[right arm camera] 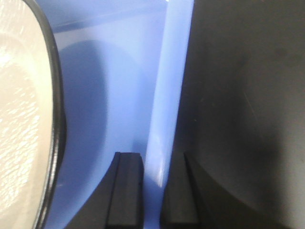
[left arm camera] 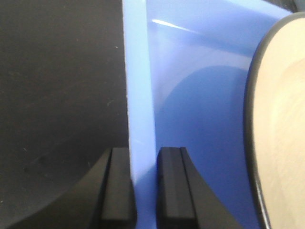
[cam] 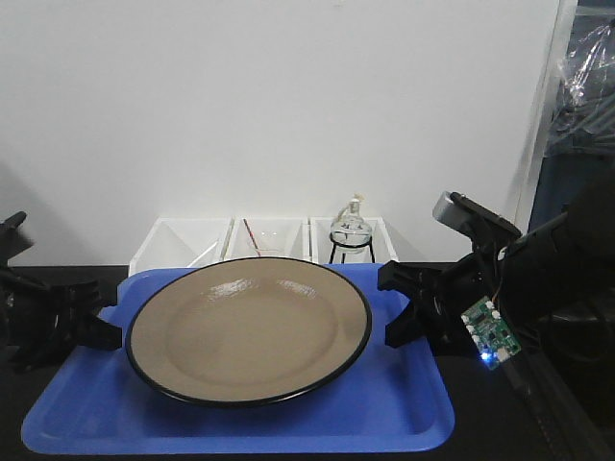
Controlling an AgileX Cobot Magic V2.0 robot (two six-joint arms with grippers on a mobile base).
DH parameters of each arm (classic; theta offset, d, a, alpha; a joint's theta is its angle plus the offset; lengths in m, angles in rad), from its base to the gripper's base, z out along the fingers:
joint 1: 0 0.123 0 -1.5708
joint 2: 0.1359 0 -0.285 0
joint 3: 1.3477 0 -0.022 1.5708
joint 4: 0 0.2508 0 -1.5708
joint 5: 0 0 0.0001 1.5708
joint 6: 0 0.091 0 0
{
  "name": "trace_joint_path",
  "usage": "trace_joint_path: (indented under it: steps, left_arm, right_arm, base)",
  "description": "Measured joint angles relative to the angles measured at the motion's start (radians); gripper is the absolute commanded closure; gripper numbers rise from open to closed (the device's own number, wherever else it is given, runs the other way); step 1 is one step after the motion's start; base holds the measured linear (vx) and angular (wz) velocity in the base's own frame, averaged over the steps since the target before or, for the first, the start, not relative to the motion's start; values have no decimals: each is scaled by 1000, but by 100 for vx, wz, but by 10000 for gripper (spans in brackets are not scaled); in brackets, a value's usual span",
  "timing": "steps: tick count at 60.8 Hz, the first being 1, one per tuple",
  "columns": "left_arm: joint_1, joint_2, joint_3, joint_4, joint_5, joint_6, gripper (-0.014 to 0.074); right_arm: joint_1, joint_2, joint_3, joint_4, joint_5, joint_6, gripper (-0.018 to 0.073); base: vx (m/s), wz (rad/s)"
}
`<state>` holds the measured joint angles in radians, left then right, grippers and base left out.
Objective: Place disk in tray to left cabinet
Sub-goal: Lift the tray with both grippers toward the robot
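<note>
Your left gripper (left arm camera: 143, 160) and right gripper (right arm camera: 153, 164) are each closed narrowly on a side rim of the tray (cam: 240, 427), and the disk (cam: 250, 327) lies loose at its centre. Raise one side faster and that glossy disk could slide over the low rim — or a thin edge could slip your pinch.

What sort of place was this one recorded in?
Probably a lab bench mock-up: a glass flask on a wire stand, white bins holding thin rods, a black tabletop against a bare white wall.
</note>
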<state>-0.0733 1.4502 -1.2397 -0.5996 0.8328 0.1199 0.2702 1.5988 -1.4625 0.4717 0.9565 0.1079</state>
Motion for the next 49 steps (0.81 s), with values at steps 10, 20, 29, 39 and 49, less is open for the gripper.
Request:
trace_joint_path:
  steps: [10, 20, 29, 39, 49]
  left_arm:
    - [0, -17, 0, -1, 1, 0, 597]
    - [0, -19, 0, -1, 1, 0, 597]
    - [0, -19, 0, -2, 0, 0, 597]
    - [0, -19, 0, -2, 0, 0, 597]
    - [0, -19, 0, -2, 0, 0, 597]
  right_arm:
    - [0, 0, 0, -4, -2, 2, 564]
    - [0, 0, 0, -4, -4, -14, 564]
    - [0, 0, 0, -4, -5, -35, 564]
    - [0, 0, 0, -4, -5, -40, 564]
    - [0, 0, 0, -4, -5, -40, 564]
  base:
    - [0, 0]
    - [0, 0]
    - [0, 0]
    - [0, 0]
    - [0, 0]
